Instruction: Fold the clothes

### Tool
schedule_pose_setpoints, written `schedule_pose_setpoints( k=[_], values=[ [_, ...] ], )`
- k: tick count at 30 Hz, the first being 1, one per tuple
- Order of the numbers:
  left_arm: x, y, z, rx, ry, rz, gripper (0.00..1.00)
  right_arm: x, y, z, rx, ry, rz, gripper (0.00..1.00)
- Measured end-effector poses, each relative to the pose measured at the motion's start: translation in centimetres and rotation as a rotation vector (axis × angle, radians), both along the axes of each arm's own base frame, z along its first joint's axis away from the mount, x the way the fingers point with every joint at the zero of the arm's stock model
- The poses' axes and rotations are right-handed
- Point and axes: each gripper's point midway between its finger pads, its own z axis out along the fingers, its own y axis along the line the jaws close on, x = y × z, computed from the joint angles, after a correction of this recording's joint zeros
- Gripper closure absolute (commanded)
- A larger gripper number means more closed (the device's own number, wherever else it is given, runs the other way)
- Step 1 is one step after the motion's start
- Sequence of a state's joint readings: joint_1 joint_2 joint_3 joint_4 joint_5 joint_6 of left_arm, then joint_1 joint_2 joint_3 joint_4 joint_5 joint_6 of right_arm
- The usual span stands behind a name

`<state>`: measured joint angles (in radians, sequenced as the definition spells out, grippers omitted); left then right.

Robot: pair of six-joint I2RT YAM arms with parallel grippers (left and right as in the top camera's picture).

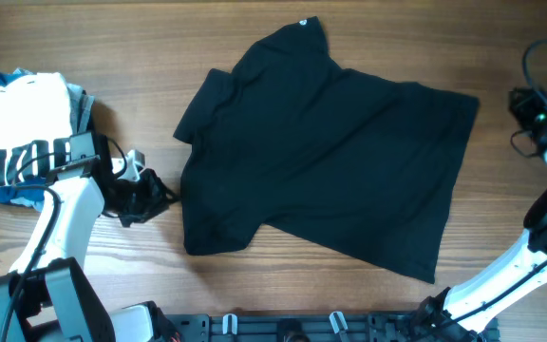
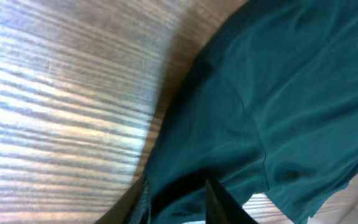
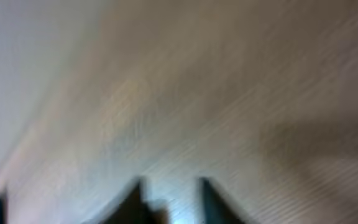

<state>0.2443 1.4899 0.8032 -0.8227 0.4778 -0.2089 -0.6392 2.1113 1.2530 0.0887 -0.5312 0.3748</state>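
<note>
The clothes, a black T-shirt [image 1: 321, 157], lie spread flat in the middle of the wooden table, with the neck tag at the far edge. My left gripper [image 1: 155, 198] sits low on the table just left of the shirt's left side, below the sleeve. In the left wrist view the shirt [image 2: 278, 106] looks dark teal. Its edge runs right in front of my left gripper [image 2: 176, 186], whose fingers stand apart with fabric showing between the tips. My right gripper [image 1: 523, 100] hovers off the shirt's right edge. In the blurred right wrist view my right gripper [image 3: 169, 190] is open over bare wood.
A pile of other garments lies at the far left: a white one with black stripes [image 1: 17, 160] over a blue one [image 1: 3, 195]. A black rail [image 1: 283, 328] runs along the table's front edge. The right arm's white links [image 1: 539, 237] rise at the right side.
</note>
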Motion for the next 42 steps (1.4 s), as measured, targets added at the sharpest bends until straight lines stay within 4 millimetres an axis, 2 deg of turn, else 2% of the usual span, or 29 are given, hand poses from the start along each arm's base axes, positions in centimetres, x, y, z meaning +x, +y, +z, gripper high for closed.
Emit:
schedule_pose_setpoints(
  k=[2, 4, 8, 10, 11, 12, 13, 14, 16, 20, 27, 30, 31, 33, 34, 38, 41, 42],
  values=[
    [0.3, 0.0, 0.1, -0.001, -0.013, 0.002, 0.69, -0.9, 2.5, -1.5, 0.042, 0.071, 0.073, 0.35],
    [0.5, -0.1, 0.2, -0.003, -0.017, 0.0, 0.69, -1.0, 4.4, -2.1, 0.046, 0.1, 0.137, 0.35],
    [1.0, -0.5, 0.6, -0.003, -0.035, -0.02, 0.69, 0.3, 8.4, -2.3, 0.001, 0.101, 0.267, 0.43],
    [1.1, -0.8, 0.7, -0.003, -0.039, -0.034, 0.69, 0.8, 10.4, -2.6, -0.029, 0.122, 0.306, 0.59],
    [1.1, -0.9, 0.8, -0.002, -0.04, -0.037, 0.69, 1.0, 10.8, -2.7, -0.043, 0.129, 0.313, 0.62],
    [1.1, -1.1, 0.8, -0.003, -0.04, -0.045, 0.69, 1.1, 11.1, -2.9, -0.053, 0.145, 0.307, 0.74],
    [1.0, -1.3, 0.8, -0.003, -0.04, -0.051, 0.69, 1.2, 11.3, -3.1, -0.072, 0.159, 0.305, 0.92],
    [1.0, -1.4, 0.8, -0.003, -0.04, -0.057, 0.69, 1.3, 11.4, -3.2, -0.084, 0.165, 0.299, 0.96],
    [1.0, -1.7, 0.8, -0.003, -0.04, -0.067, 0.69, 1.4, 11.0, -3.6, -0.098, 0.175, 0.278, 0.96],
    [1.0, -1.9, 0.8, -0.003, -0.043, -0.075, 0.7, 1.7, 8.6, -3.3, -0.08, 0.156, 0.173, 0.96],
    [1.5, -1.8, 1.2, 0.0, -0.058, -0.075, 0.69, -0.2, -1.3, -0.6, -0.023, 0.047, -0.052, 0.96],
    [2.7, -2.0, 2.1, 0.002, -0.1, -0.088, 0.69, -1.1, -3.1, 0.1, -0.007, 0.016, -0.077, 0.96],
    [3.1, -2.3, 2.5, 0.0, -0.118, -0.103, 0.67, -1.1, -3.0, 0.2, 0.006, 0.006, -0.065, 0.79],
    [3.9, -3.0, 3.3, 0.0, -0.165, -0.15, 0.64, -1.1, -2.0, 0.4, 0.046, -0.006, -0.022, 0.54],
    [4.7, -3.9, 3.9, 0.001, -0.208, -0.193, 0.64, -1.2, -0.8, 0.2, 0.084, 0.002, 0.019, 0.51],
    [7.2, -6.7, 5.7, 0.015, -0.36, -0.314, 0.64, -2.7, 3.7, -2.0, 0.199, 0.157, 0.085, 0.5],
    [9.3, -8.1, 7.0, 0.031, -0.482, -0.357, 0.67, -2.3, 6.7, -2.7, 0.182, 0.221, 0.136, 0.66],
    [10.1, -8.1, 7.4, 0.042, -0.52, -0.359, 0.68, -2.1, 7.7, -2.9, 0.161, 0.238, 0.159, 0.64]
  ],
)
